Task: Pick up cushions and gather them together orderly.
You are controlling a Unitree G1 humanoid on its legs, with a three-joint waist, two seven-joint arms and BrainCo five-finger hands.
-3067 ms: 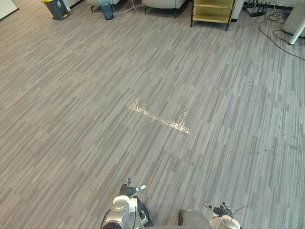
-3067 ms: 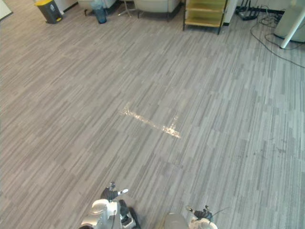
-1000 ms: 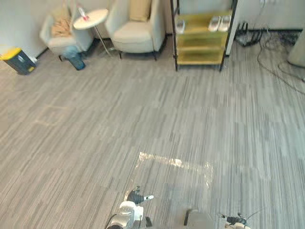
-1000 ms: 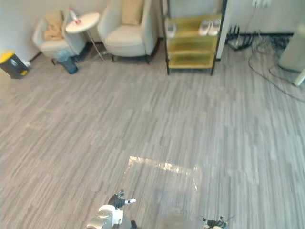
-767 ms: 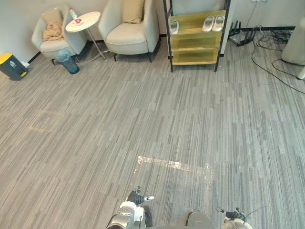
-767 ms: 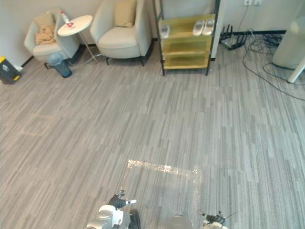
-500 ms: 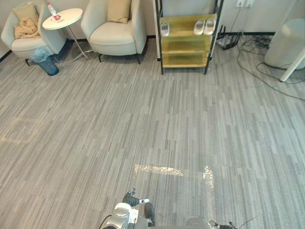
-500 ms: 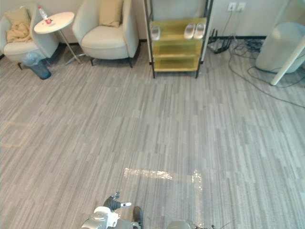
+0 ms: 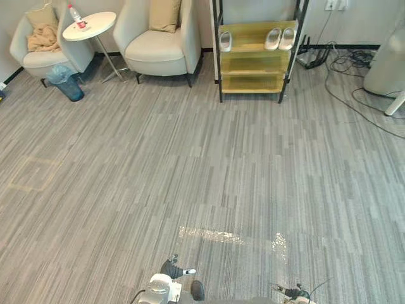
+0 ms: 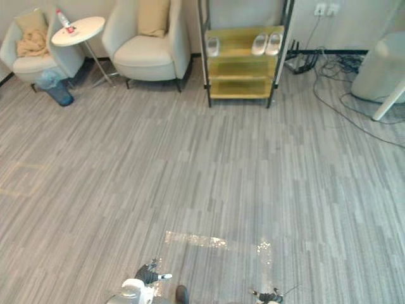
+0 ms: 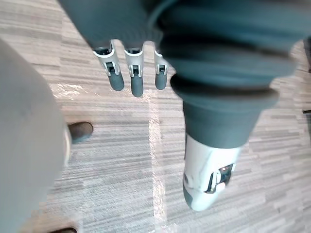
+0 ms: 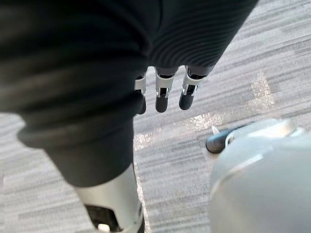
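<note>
Left hand [image 11: 136,80]: fingers hang straight and a little apart, thumb [image 11: 209,179] out to one side. It holds nothing and touches nothing, with just the grey striped floor [image 9: 190,158] beneath. Right hand [image 12: 163,97], same story: fingers straight down, side by side, thumb clear of them, empty. In the head views both hands sit low at the bottom edge, well apart from all the furniture.

Out across the room, and there are the cushions, far off by the wall. Two of them. One tan cushion [image 9: 43,14] is propped against the back of the left armchair [image 9: 41,60], with a crumpled tan cloth [image 9: 43,39] on the seat below it. A second cushion [image 9: 163,14] stands upright against the back of the right armchair [image 9: 155,52].

Two armchairs, then, and between them one round white table [image 9: 98,25] carrying one bottle [image 9: 76,16]. One blue bin [image 9: 66,82] stands on the floor just beside the left chair. Further right is one yellow shelf unit [image 9: 256,63] with three pale shoes on top: a single shoe [image 9: 225,39] on the left, a pair [image 9: 273,38] side by side on the right. Two shiny tape strips [image 9: 209,235] lie on the floor near the hands.
</note>
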